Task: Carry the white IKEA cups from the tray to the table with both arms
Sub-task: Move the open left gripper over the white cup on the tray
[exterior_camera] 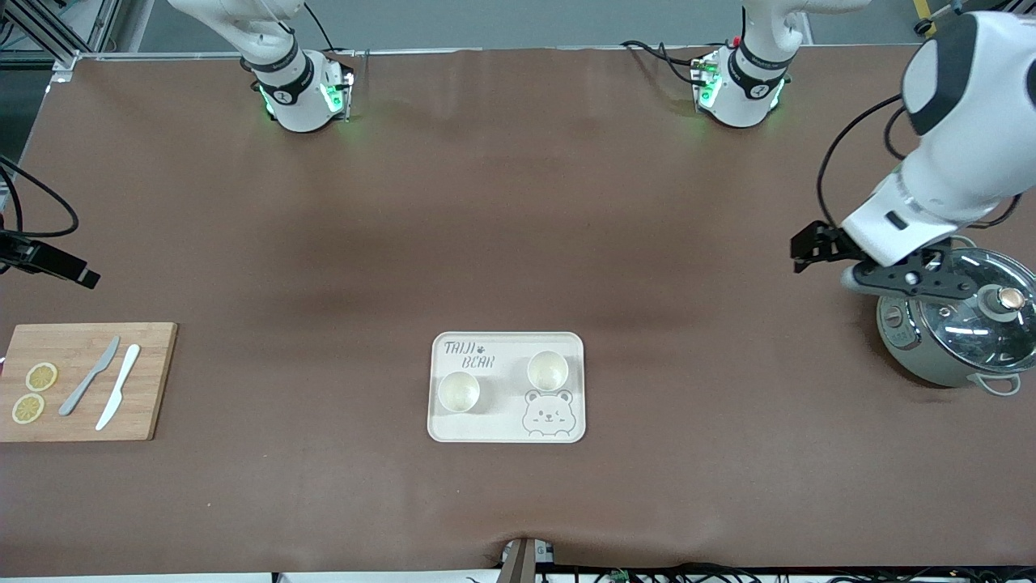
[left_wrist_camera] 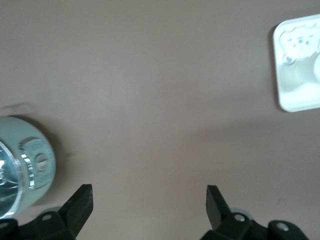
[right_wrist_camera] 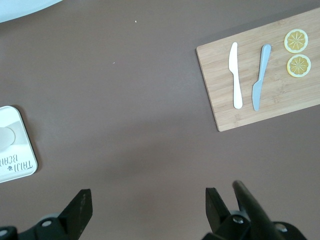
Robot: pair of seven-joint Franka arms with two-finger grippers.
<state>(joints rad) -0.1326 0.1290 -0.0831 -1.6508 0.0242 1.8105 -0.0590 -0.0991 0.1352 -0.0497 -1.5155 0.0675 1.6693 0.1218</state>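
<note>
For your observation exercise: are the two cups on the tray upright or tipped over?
Upright. In the front view both cups show full round rims facing up, with their insides visible, standing apart on the tray.

The front view looked down from high across the table (exterior_camera: 518, 243), facing the arm bases along its top edge, far enough to take in the whole brown surface with the bear tray (exterior_camera: 506, 387) near its middle. The left wrist view looked down from well above the table toward the left arm's end, catching one corner of the bear tray (left_wrist_camera: 300, 65) and the pot (left_wrist_camera: 25, 165). The right wrist view looked down toward the right arm's end, sharing the tray's lettered edge (right_wrist_camera: 17, 150) and the cutting board (right_wrist_camera: 260, 75).
</note>
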